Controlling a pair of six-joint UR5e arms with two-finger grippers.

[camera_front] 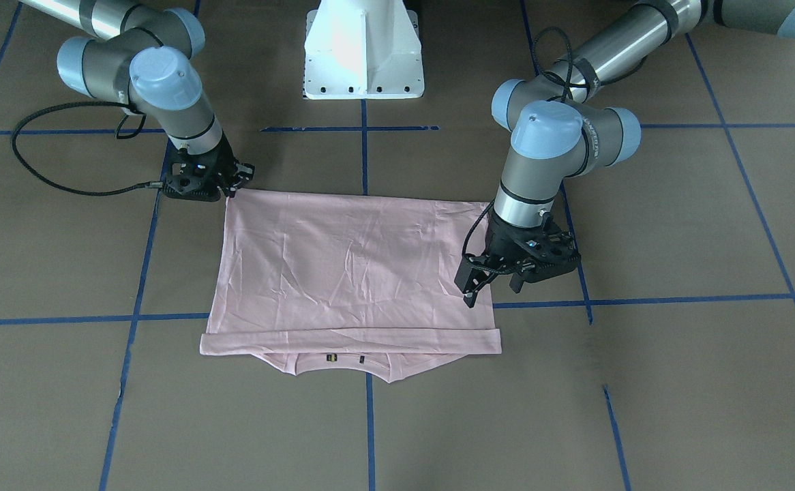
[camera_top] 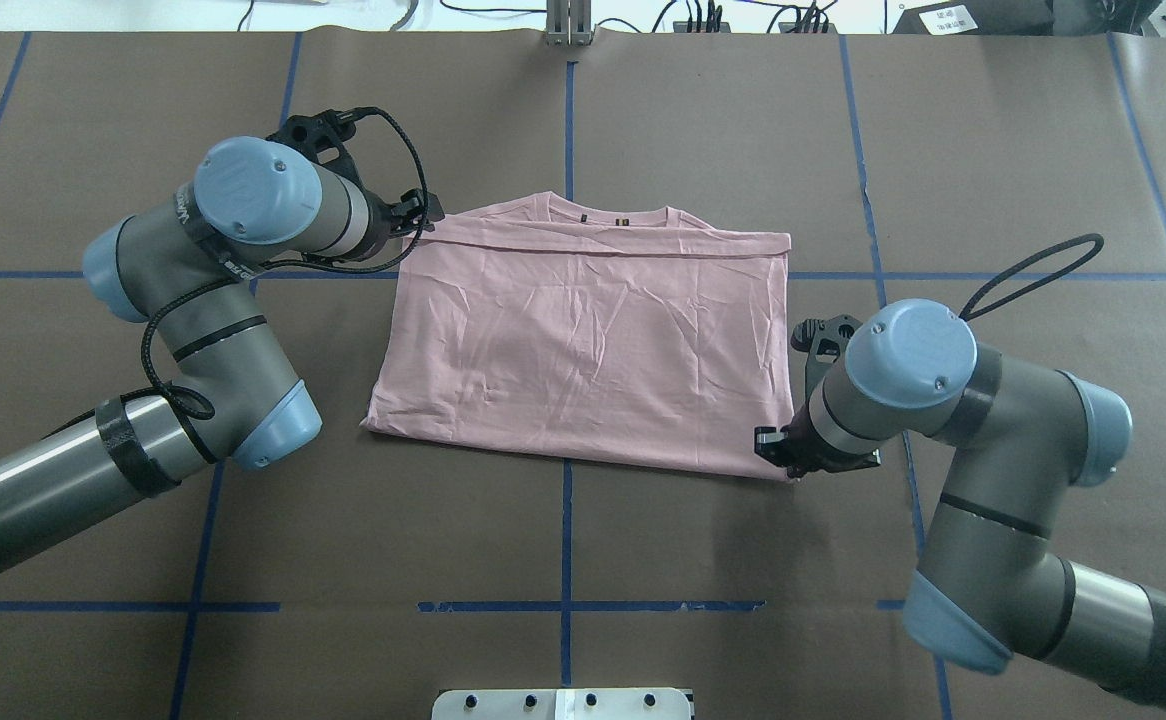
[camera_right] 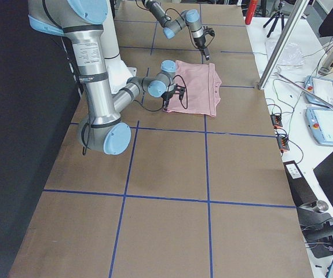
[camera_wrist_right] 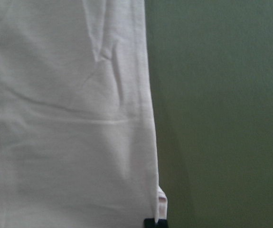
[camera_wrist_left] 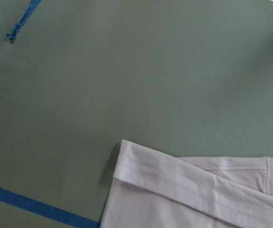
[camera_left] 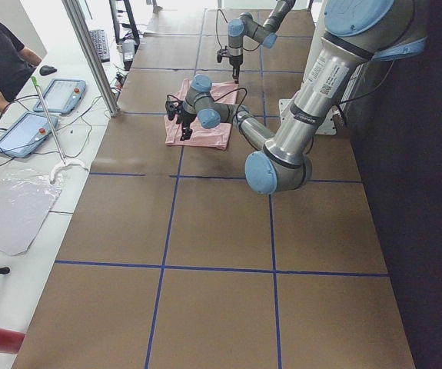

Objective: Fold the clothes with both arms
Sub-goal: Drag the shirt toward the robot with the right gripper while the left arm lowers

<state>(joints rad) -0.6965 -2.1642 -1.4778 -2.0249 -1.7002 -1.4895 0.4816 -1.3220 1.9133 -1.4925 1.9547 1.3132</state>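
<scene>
shirt (camera_top: 583, 340) lies flat at the middle of the table (camera_top: 583, 560), plain back up. collar (camera_top: 608, 212) points toward the far edge, and the hem (camera_top: 593, 243) is folded up to just short of it. two layers, creased all over. judged light and limp with no stiffness. it will sag and trail if lifted by one point; not fragile, and the knit should not slide much on the brown cover. best hold, as i judge it: pinch both layers at two corners of one edge, one claw each, lift level and carry across. risk is catching the top layer only. left claw (camera_front: 493, 283) hangs above the shirt's far-left corner, fingers spread, holding nothing; its wrist view shows that corner and bare table. right claw (camera_front: 234, 179) sits low at the near-right corner. one fingertip (camera_wrist_right: 155, 222) shows at the cloth edge in its wrist view. that claw is shut, pinching the cloth corner. containers: none in view.
</scene>
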